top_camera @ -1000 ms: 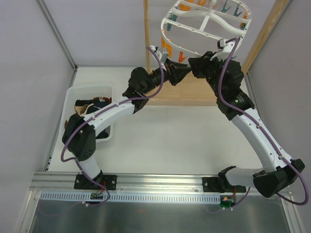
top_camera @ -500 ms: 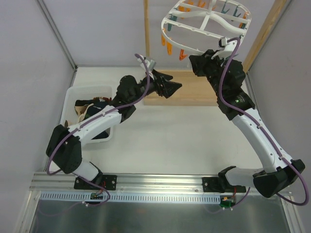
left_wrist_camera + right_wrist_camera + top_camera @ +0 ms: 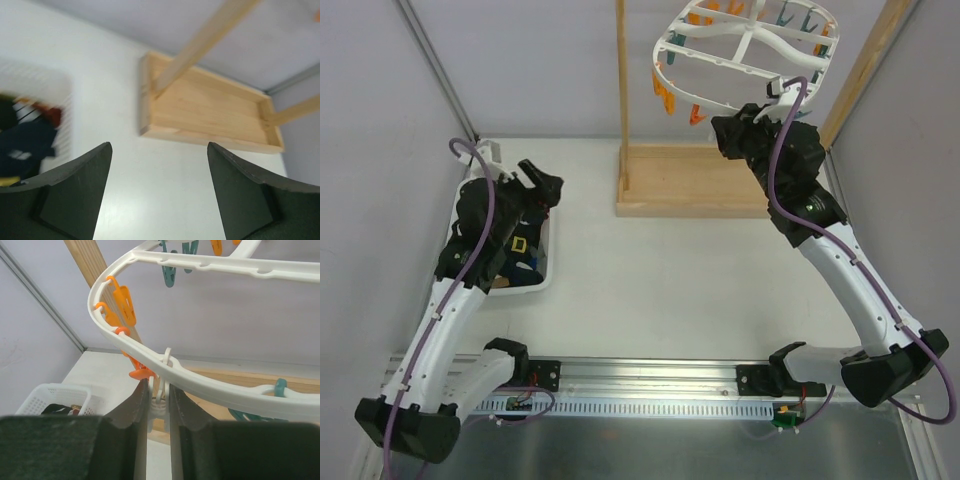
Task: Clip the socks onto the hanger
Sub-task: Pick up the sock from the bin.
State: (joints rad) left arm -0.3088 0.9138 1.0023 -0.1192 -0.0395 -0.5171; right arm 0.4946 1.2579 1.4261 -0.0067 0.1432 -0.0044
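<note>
Far left, the basket [image 3: 546,268] sits on the table [image 3: 670,270] with the socks [image 3: 523,262] heaped inside: dark, limp, one showing tan, one with a yellow mark too small to read. The left end effector [image 3: 546,182] hovers right above them, jaws wide apart and holding nothing. Moving right, the wooden stand [image 3: 690,180] rests at the back of the table. Up high hangs the hanger [image 3: 225,394], a white oval frame with curved crossbars, orange pegs [image 3: 125,302] and teal pegs [image 3: 169,272] dangling off its rim. The right end effector [image 3: 159,385] is up under that rim, jaws pinched on a thin white link [image 3: 160,396] hanging from it.
</note>
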